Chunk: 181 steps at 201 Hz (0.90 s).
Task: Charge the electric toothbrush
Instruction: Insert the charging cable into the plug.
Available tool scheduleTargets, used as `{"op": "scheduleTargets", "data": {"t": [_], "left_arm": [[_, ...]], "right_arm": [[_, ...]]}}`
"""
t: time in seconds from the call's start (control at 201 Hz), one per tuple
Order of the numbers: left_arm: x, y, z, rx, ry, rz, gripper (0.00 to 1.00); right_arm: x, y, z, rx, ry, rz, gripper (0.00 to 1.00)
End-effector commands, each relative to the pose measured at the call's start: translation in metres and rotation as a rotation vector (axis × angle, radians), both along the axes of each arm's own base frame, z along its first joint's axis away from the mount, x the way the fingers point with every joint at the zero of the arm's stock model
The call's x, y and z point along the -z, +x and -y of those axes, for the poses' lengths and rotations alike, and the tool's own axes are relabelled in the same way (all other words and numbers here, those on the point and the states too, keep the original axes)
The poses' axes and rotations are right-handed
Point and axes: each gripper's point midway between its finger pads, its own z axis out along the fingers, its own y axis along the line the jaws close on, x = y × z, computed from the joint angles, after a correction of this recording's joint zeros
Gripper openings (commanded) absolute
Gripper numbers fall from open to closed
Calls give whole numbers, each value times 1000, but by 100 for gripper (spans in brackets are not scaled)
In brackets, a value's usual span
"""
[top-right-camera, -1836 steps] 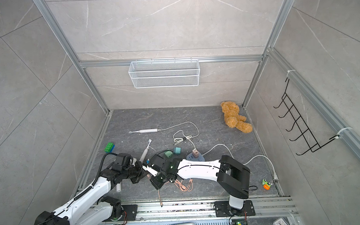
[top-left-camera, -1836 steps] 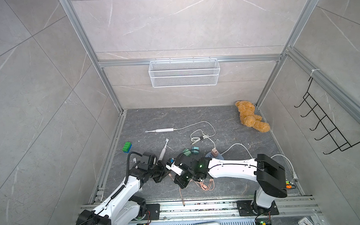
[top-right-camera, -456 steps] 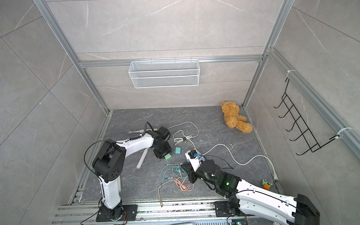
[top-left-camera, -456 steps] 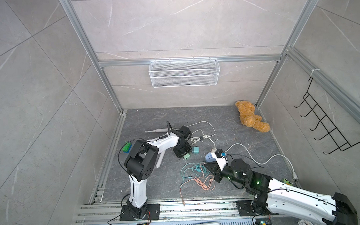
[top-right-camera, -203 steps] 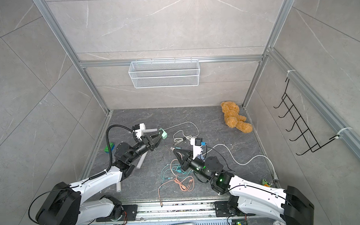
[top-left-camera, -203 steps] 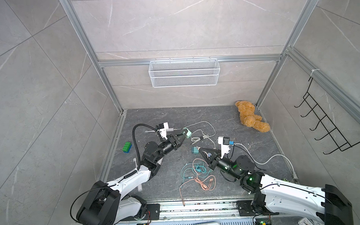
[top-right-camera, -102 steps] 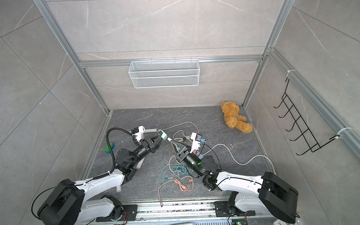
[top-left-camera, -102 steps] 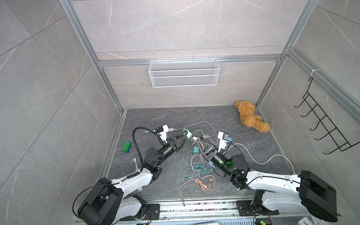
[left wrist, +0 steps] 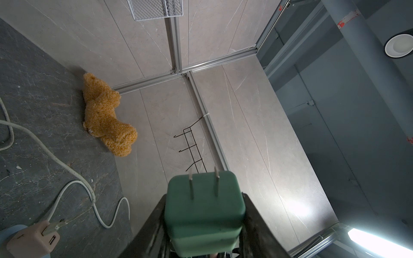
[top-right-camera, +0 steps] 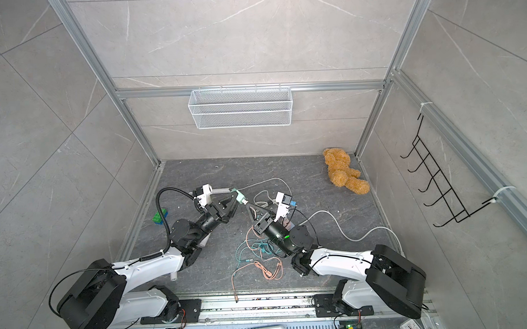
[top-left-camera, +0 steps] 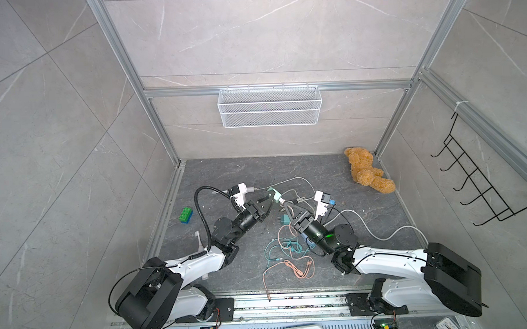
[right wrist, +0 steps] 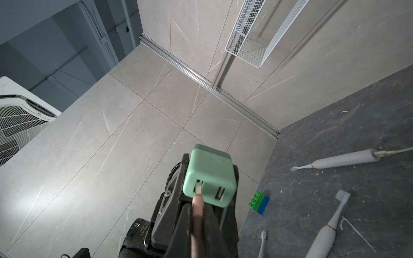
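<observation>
Grey tiled walls box in a dark stone surface (top-left-camera: 322, 169) strewn with cords, and both claws meet in the air above it.

The left claw (top-left-camera: 269, 200) is closed partway on a green adapter (top-left-camera: 275, 197). Its fingers press two opposite sides, and the prongs are bare and plugged into nothing, as its wrist view shows. The right claw (top-left-camera: 285, 204) is pinched almost shut on a pinkish plug (right wrist: 197, 196). The plug's metal tip sits at the mouth of one of the adapter's two ports. I cannot tell how deep it has gone.

The toothbrush (right wrist: 344, 162) lies flat on the surface beyond the left claw, well apart from the right claw. A white cord (right wrist: 393, 152) is already in its tail (other brushes (right wrist: 324, 230) lie near it, uncorded). Whether that cord ends in the plug the right claw holds, the tangle hides. The colours at the two ends do not match, which makes me doubt it.

By my reading the task is past halfway. The brush end is connected, the adapter and plug are both lifted, and the two are lined up at the port. Left to do: push the plug home, check it is the right cord, and carry the adapter's prongs to a socket. No free socket shows plainly near either claw.
</observation>
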Motion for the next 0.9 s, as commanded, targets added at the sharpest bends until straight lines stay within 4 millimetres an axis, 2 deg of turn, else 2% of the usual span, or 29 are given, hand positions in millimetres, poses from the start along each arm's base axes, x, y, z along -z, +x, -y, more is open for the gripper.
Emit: {"op": "scheduleTargets", "data": {"t": [0.0, 0.214, 0.548, 0.652, 0.896], "left_arm": [[-23, -10, -5, -10, -58, 89, 0], [-20, -12, -2, -12, -50, 91, 0], [-29, -22, 0, -8, -47, 141, 0], [-30, -25, 3, 2, -40, 155, 0], [-36, -32, 4, 15, -23, 209, 0]], "right_arm": [[-25, 3, 3, 10, 77, 33, 0], [-25, 5, -2, -3, 85, 23, 0], [-19, 10, -11, -37, 100, -20, 0], [-12, 14, -13, -53, 102, -81, 0], [-13, 12, -22, -110, 77, -119, 0]]}}
